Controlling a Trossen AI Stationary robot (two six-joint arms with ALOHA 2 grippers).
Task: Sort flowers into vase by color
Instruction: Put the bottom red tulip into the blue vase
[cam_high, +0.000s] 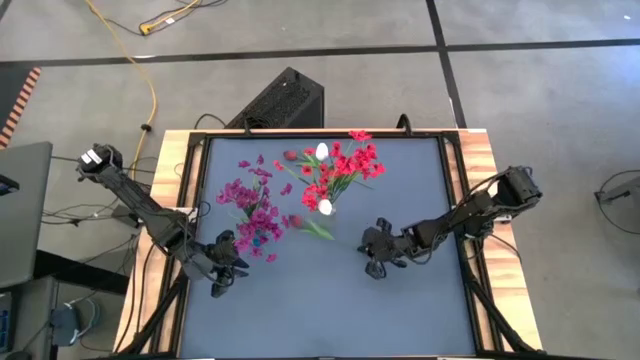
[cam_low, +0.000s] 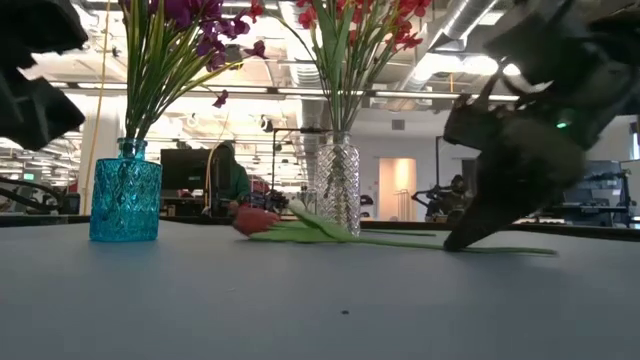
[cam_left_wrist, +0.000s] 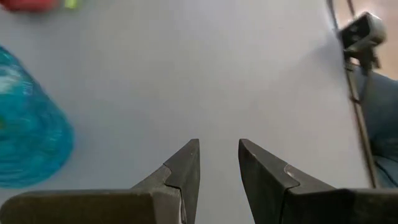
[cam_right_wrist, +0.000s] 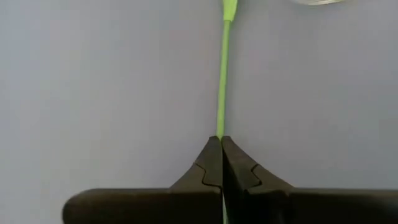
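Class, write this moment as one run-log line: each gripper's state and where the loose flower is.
right gripper: shut on tulip stem | tulip: lying on table | left gripper: open, empty, beside blue vase

Right tool pinched shut, low, left tool parted, waiting

The bench has a smooth, matt blue-grey top, with pale bare wood showing along its left and right edges. The blue vase looks like glossy, see-through glass with a ribbed wall. The clear vase is cut-pattern glass that catches the light. The tulip lying on the bench has a thin, smooth green stem, plastic by the look of it, though the bud is too small to judge. Both hands, left and right, have dark, matt fingers with hard, slightly grainy faces. The floor is dull grey concrete.
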